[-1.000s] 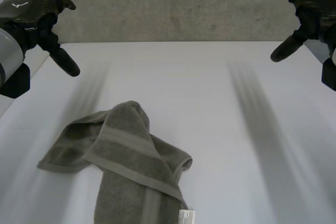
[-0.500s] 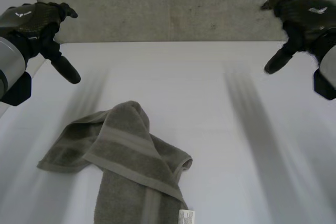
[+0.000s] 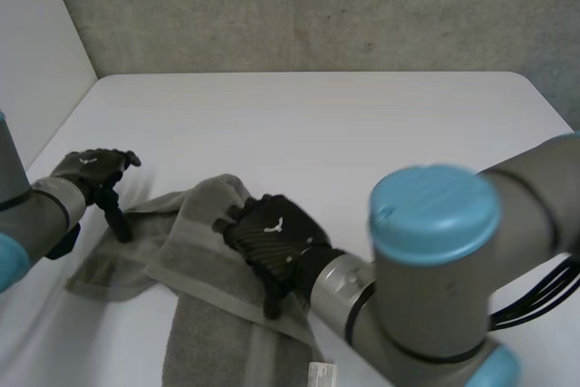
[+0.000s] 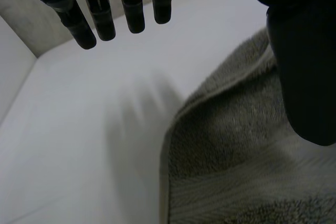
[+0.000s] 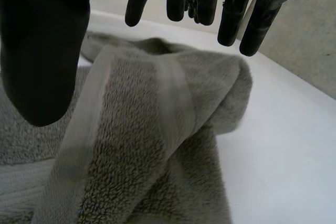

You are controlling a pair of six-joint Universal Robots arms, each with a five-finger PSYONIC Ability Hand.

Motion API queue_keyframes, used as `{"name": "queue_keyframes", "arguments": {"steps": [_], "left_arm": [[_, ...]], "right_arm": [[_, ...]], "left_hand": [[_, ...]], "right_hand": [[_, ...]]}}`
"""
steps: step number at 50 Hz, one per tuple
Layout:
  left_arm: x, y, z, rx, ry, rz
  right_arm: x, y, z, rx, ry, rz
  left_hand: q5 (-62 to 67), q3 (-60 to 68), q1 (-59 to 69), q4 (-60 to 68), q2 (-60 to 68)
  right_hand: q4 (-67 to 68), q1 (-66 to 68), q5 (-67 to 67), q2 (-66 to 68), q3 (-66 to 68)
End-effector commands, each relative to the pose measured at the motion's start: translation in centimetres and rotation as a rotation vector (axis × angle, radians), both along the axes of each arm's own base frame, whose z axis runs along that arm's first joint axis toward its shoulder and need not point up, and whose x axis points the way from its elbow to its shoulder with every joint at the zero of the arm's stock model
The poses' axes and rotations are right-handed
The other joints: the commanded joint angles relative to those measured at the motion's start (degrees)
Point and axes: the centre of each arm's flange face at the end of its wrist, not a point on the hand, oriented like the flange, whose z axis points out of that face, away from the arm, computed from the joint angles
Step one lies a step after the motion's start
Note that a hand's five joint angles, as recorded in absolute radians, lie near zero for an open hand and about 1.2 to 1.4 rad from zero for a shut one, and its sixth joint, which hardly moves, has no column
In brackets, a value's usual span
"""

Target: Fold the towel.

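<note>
On the near left part of the white table (image 3: 381, 124) lies the grey towel (image 3: 204, 278), crumpled and folded over itself. Its longer run reaches from a rounded hump near the table's middle toward the near edge, where a white label (image 3: 322, 374) shows; a shorter flap spreads out to the left. The left hand (image 3: 91, 169) is at that flap's far edge, fingers (image 4: 134, 9) straight, holding nothing. The right hand (image 3: 272, 237) hovers over the towel's middle, fingers (image 5: 231, 17) spread and relaxed, gripping nothing.
</note>
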Motion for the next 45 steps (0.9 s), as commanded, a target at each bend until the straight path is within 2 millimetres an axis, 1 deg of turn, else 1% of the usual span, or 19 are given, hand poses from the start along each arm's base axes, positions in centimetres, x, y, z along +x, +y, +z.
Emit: {"name": "queue_keyframes", "arguments": {"steps": [1,5,12,16,17,19,20,22,24,25,27,28,30,36,38,42,43,44,45], "left_arm": [[-0.2,-0.4,-2.5,0.001,0.002,-0.003],[-0.2,-0.7,-3.3,-0.022,0.004,-0.001],[-0.4,-0.9,-4.1,-0.039,0.005,-0.009],[-0.8,-0.7,-4.7,-0.026,0.002,-0.019],[-0.8,-0.7,-4.7,-0.026,0.002,-0.02],[-1.3,-0.4,-4.6,-0.03,0.005,-0.032],[-1.3,-0.4,-4.6,-0.03,0.005,-0.032],[-2.2,0.2,-4.0,-0.041,0.017,-0.055],[-2.8,0.7,-3.6,-0.05,0.021,-0.07],[-2.8,0.7,-3.6,-0.05,0.021,-0.07],[-3.6,1.7,-2.1,-0.084,0.036,-0.095],[-3.6,1.7,-2.1,-0.084,0.036,-0.095],[-4.4,2.5,-0.6,-0.122,0.058,-0.119],[-6.1,4.3,1.7,-0.166,0.123,-0.165],[-6.9,5.6,2.6,-0.176,0.163,-0.19],[-7.9,7.2,2.7,-0.167,0.179,-0.234],[-8.7,8.2,2.5,-0.157,0.179,-0.267],[-8.7,8.2,2.5,-0.157,0.179,-0.268],[-9.4,9.0,2.3,-0.151,0.173,-0.297]], "right_arm": [[1.2,0.1,-3.3,-0.026,0.029,-0.032],[1.4,0.2,-5.0,-0.007,0.061,-0.03],[1.5,0.1,-5.7,-0.005,0.072,-0.041],[1.4,-1.2,-5.2,-0.064,0.046,-0.105],[1.4,-1.2,-5.2,-0.064,0.046,-0.105],[0.8,-2.3,-4.1,-0.132,0.06,-0.182],[0.8,-2.3,-4.1,-0.132,0.06,-0.182],[-0.7,-3.2,-1.2,-0.213,0.057,-0.261],[-2.1,-4.3,-0.5,-0.237,0.072,-0.301],[-2.1,-4.3,-0.5,-0.237,0.072,-0.301],[-5.5,-7.7,0.7,-0.271,0.093,-0.386],[-5.6,-7.7,0.8,-0.272,0.093,-0.387],[-8.4,-10.0,2.2,-0.293,0.096,-0.42],[-13.1,-14.1,2.9,-0.275,0.102,-0.506],[-16.2,-16.3,3.3,-0.247,0.104,-0.566],[-18.1,-17.3,3.1,-0.199,0.11,-0.576],[-18.6,-17.4,2.7,-0.167,0.117,-0.577],[-18.8,-17.2,2.4,-0.139,0.125,-0.574],[-18.8,-17.2,2.4,-0.139,0.126,-0.574]], "left_hand": [[-11.21,-2.8,-3.93,-3.84,-3.55],[-9.03,-0.63,-1.76,-1.67,-1.38],[4.91,13.31,12.18,12.27,12.56],[10.47,18.88,17.74,17.83,18.13],[10.49,18.9,17.76,17.86,18.15],[25.88,34.28,33.15,33.24,33.53],[25.97,34.38,33.24,33.33,33.62],[42.04,50.45,49.32,49.41,49.7],[46.78,55.19,54.05,54.14,54.44],[46.83,55.23,54.1,54.19,54.48],[47.84,56.24,55.11,55.2,55.49],[47.84,56.24,55.11,55.2,55.49],[47.84,56.24,55.11,55.2,55.49],[47.33,55.74,54.6,54.69,54.99],[47.0,55.4,54.27,54.36,54.65],[45.31,53.72,52.58,52.68,52.97],[44.65,53.05,51.92,52.01,52.3],[44.64,53.05,51.91,52.0,52.3],[44.14,52.55,51.41,51.5,51.8]], "right_hand": [[1.87,3.81,3.47,2.6,3.21],[2.54,4.48,4.14,3.26,3.88],[15.33,17.27,16.93,16.05,16.67],[43.85,45.79,45.45,44.58,45.19],[43.93,45.87,45.52,44.65,45.26],[62.48,64.42,64.07,63.2,63.81],[62.6,64.54,64.19,63.32,63.93],[64.72,66.66,66.32,65.45,66.06],[64.72,66.66,66.32,65.45,66.06],[64.72,66.66,66.32,65.45,66.06],[64.72,66.66,66.32,65.45,66.06],[64.72,66.66,66.32,65.45,66.06],[64.72,66.66,66.32,65.45,66.06],[64.72,66.66,66.32,65.45,66.06],[64.72,66.66,66.32,65.45,66.06],[64.72,66.66,66.32,65.45,66.06],[56.96,58.9,58.55,57.68,58.29],[37.06,39.0,38.66,37.78,38.4],[36.86,38.8,38.46,37.58,38.2]]}}
